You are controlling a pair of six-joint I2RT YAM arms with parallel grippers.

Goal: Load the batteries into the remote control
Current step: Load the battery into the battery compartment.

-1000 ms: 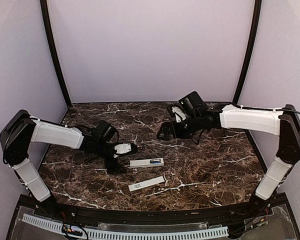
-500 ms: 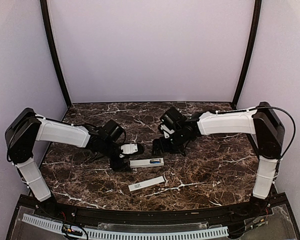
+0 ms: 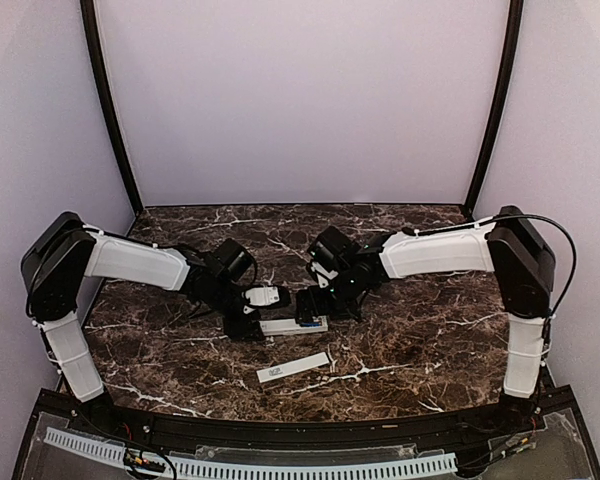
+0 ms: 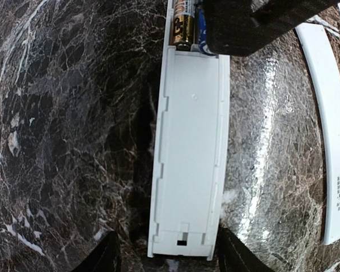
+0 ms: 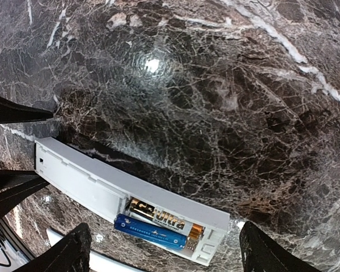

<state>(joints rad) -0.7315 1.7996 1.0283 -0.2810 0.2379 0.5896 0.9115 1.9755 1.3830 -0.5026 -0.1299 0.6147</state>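
Dark marble table (image 3: 430, 340) (white-veined), pale lilac walls (image 3: 300, 100), black poles (image 3: 107, 100), seemingly curved.

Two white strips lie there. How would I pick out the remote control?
On the dark marble table, look centrally, toward the near edge. The remote control is the thicker white plastic bar; unlike the thin flat white strip closer to that edge, its open end holds two batteries, one blue, one black-and-gold.
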